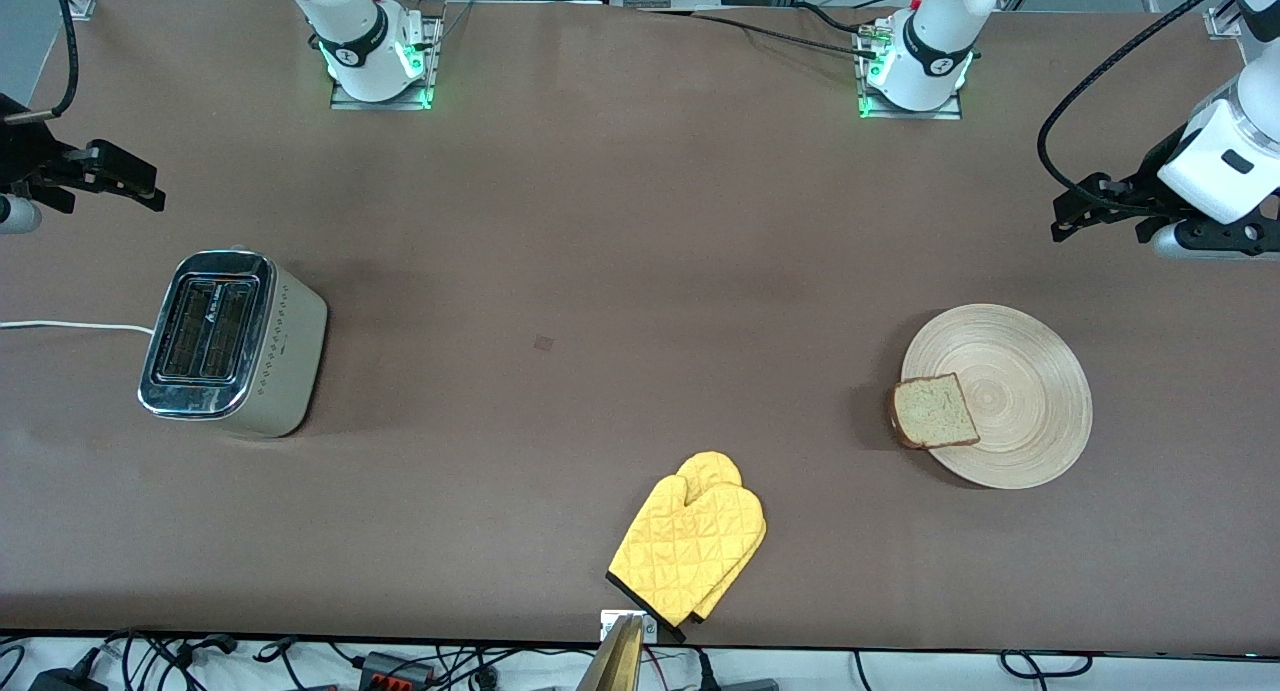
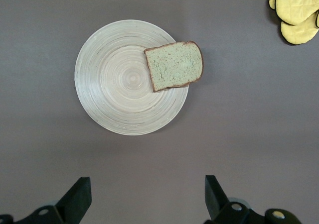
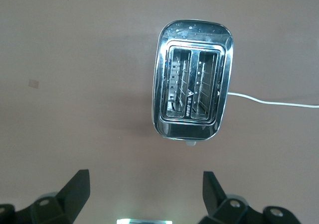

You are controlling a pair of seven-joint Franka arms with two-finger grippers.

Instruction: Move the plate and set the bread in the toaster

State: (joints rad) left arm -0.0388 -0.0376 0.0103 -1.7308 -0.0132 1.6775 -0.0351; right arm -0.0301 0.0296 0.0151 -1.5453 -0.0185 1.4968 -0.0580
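The pale wooden plate [image 1: 1020,371] [image 2: 114,84] lies on the table toward the left arm's end. The bread [image 1: 935,411] [image 2: 174,65] rests flat on the plate's rim and overhangs it toward the right arm's end. At that end stands the toaster [image 1: 232,343] [image 3: 192,99], upright, both slots showing nothing inside. My left gripper [image 1: 1075,211] [image 2: 147,181] hangs open and holds nothing, over bare table beside the plate. My right gripper [image 1: 150,186] [image 3: 144,175] is open too, holding nothing, over bare table beside the toaster.
A yellow quilted oven mitt [image 1: 690,546] [image 2: 296,10] lies near the table's front edge, midway between the two ends. The toaster's white cord [image 1: 70,325] [image 3: 274,102] runs off the right arm's end of the table. A small square mark [image 1: 543,343] sits mid-table.
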